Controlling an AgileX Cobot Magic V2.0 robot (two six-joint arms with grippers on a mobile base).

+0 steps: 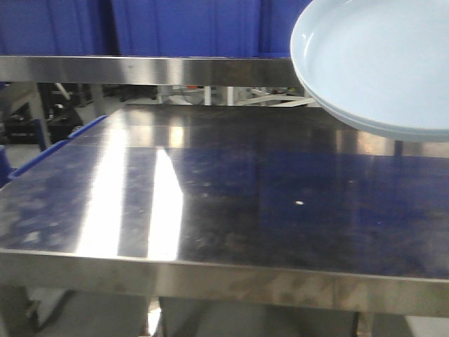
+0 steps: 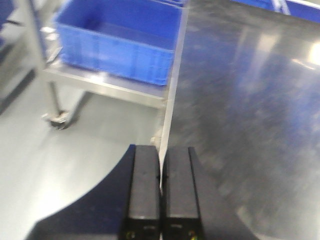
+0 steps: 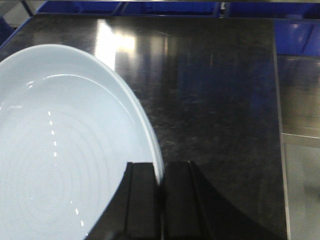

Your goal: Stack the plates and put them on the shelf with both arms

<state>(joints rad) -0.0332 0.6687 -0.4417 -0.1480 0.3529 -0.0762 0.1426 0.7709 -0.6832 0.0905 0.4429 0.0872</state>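
One pale bluish-white plate hangs tilted at the top right of the front view, above the steel table (image 1: 231, 210); its rim shows along the lower edge. In the right wrist view the plate (image 3: 60, 150) fills the left side. My right gripper (image 3: 160, 167) is shut on its rim, one finger inside the plate and one outside. My left gripper (image 2: 161, 147) is shut with nothing held, hovering over the table's left edge (image 2: 170, 90). Neither gripper shows in the front view. The steel shelf's front edge (image 1: 140, 69) runs across above the table.
Blue bins (image 1: 182, 28) stand behind the shelf edge. A blue crate (image 2: 120, 40) sits on a low steel trolley to the left of the table, above grey floor (image 2: 60, 160). Another blue bin (image 3: 297, 35) lies beyond the table's right edge.
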